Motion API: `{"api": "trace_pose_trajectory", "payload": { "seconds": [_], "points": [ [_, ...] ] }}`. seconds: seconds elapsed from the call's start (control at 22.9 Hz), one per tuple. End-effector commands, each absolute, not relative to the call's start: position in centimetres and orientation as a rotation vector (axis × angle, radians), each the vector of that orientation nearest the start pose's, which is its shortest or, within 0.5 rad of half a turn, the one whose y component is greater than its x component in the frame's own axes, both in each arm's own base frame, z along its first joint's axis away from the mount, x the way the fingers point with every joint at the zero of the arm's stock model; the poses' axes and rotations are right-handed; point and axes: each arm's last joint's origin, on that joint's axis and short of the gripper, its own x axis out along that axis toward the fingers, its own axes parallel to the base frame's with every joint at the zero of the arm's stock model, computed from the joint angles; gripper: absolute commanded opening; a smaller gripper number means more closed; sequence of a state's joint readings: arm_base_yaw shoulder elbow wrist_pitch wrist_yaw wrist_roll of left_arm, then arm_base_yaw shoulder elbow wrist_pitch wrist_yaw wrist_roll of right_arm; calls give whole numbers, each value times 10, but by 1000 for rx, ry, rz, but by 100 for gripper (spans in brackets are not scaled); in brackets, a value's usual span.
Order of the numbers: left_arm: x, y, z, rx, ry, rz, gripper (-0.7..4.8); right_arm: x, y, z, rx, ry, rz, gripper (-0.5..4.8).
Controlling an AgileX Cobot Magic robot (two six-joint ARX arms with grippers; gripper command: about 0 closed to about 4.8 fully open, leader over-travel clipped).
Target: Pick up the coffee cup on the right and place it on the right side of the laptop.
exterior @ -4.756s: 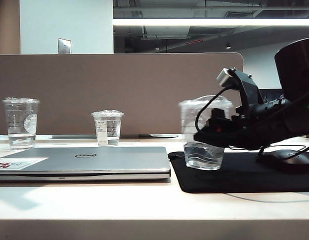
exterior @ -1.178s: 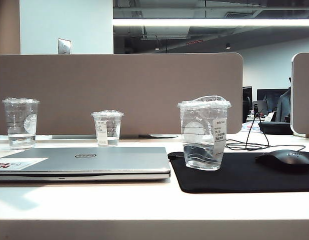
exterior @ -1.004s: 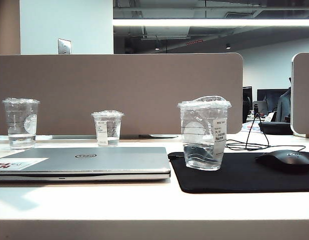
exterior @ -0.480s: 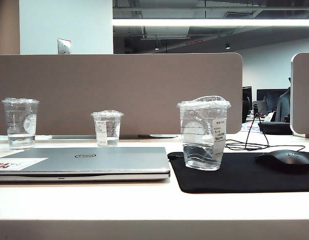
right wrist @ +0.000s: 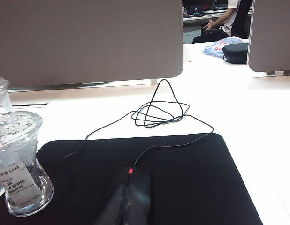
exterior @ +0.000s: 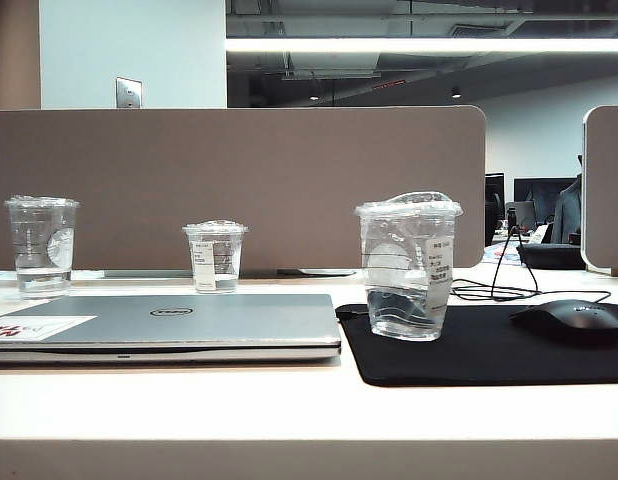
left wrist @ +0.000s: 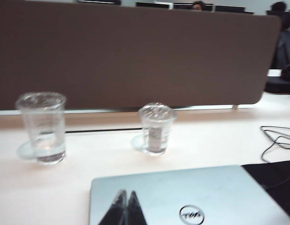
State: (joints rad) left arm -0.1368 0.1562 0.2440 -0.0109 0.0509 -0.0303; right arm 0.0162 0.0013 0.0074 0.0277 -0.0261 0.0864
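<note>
The coffee cup [exterior: 407,265], tall and clear with a crinkled lid and a white label strip, stands upright on the black mouse mat [exterior: 489,350] just right of the laptop [exterior: 169,322]. It also shows in the right wrist view as the coffee cup [right wrist: 20,164], off to one side of my right gripper [right wrist: 127,188]. That gripper is shut and empty, held high, back in front of the mat. My left gripper [left wrist: 126,193] is shut and empty, held high, back in front of the closed silver laptop [left wrist: 206,187] with its Dell logo. Neither gripper appears in the exterior view.
Behind the laptop stand a clear cup [exterior: 41,245] at the far left and a shorter cup [exterior: 215,256] in the middle. A black mouse [exterior: 574,320] lies on the mat, its cable [right wrist: 159,112] looped behind. A brown partition [exterior: 239,185] closes the back.
The black arm that reached around the coffee cup several seconds ago has left the exterior view. The cup stands free on the mat. Over the last second nothing in that view has moved.
</note>
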Motion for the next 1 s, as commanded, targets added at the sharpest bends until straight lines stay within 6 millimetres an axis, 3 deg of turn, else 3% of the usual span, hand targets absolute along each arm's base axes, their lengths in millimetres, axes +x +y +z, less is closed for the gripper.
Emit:
{"api": "trace_pose_trajectory", "payload": {
  "seconds": [0.04, 0.39, 0.74, 1.0],
  "points": [
    [92, -13, 220, -32, -85, -161, -6, 97, 2, 168, 88, -46, 44, -8],
    [95, -9, 188, -29, -47, -93, -6, 97, 2, 168, 89, -45, 45, -8],
    [97, -6, 171, -37, -64, -65, -6, 97, 2, 168, 89, -43, 45, -8],
    [97, -7, 171, -36, -55, -74, -5, 97, 2, 168, 89, -41, 45, -8]
  ]
}}
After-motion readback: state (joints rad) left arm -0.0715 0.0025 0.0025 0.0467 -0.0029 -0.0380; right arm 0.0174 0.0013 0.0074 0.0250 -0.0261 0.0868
